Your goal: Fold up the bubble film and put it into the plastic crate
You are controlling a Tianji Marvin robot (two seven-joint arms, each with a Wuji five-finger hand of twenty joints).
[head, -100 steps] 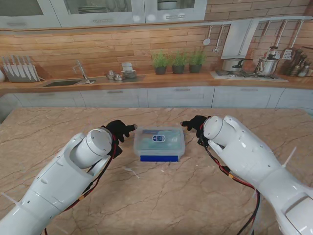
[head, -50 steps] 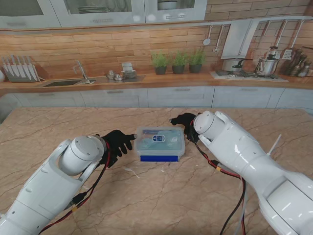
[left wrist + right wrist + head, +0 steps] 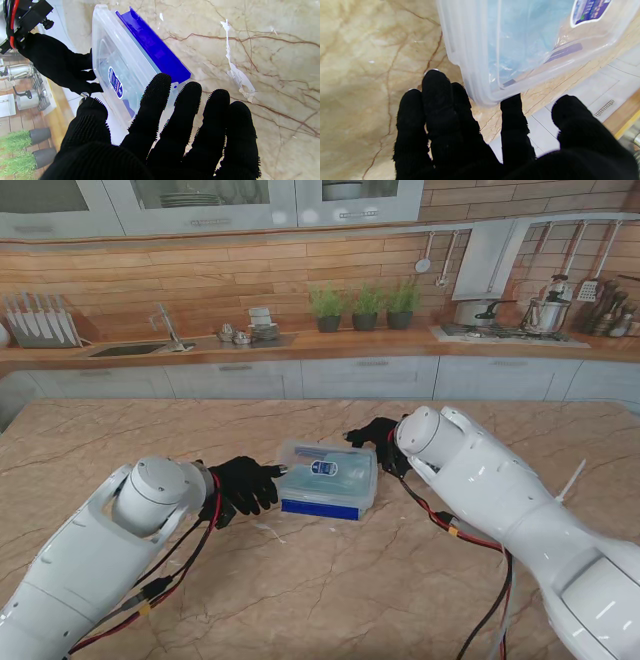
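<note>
While both gloved hands nudge the plastic crate (image 3: 328,477), left hand (image 3: 243,484) and right hand (image 3: 376,436) at opposite ends, its blue oval label (image 3: 323,468) stays unreadable; bubble film (image 3: 520,37) lies inside.

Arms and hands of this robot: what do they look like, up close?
Both arms are glossy white, rounded shells with drum-like joints. Red and black cables run loose along the left arm and the right arm. The left hand and right hand wear black knitted gloves; the left one's fingers carry a bristly, nubbed texture. No markings show.
</note>
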